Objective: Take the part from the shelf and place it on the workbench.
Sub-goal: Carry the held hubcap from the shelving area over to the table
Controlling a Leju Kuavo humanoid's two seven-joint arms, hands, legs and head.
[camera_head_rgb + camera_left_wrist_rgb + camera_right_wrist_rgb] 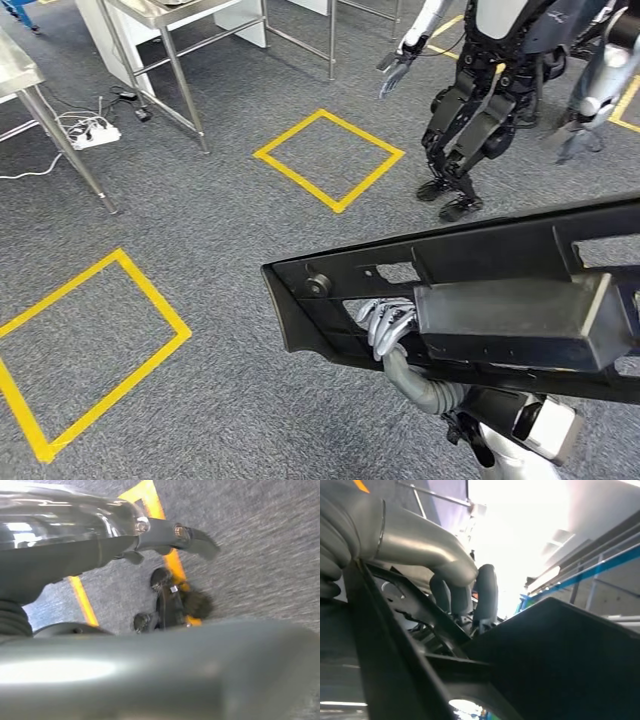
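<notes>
1. Part [483, 300]: a long black plastic panel with cut-outs and a boxy raised section, carried above the grey carpet [226, 300] in the lower right of the head view, its long side running roughly level, its left end free in the air.
2. Right hand [386, 326] comes up from under the panel; its silver fingers [392, 318] curl over the lower edge through an opening, holding the part. In the right wrist view the thick grey thumb [429, 550] and dark fingers [486, 592] wrap the black ribs of the panel [565, 660].
3. Left hand [181, 535]: the left wrist view is blurred; a dark fingertip sticks out over the carpet, and I cannot tell whether the fingers are spread or closed.
4. Yellow tape squares [328, 160] mark the carpet, one ahead of the panel and a larger one [90, 350] off to the left.
5. Metal tables [173, 40] stand along the far left, with a white power strip [94, 133] and cables on the floor beneath.
6. Another humanoid robot [483, 90] stands beyond the panel, well apart from it, dark legs planted, hands hanging open.
</notes>
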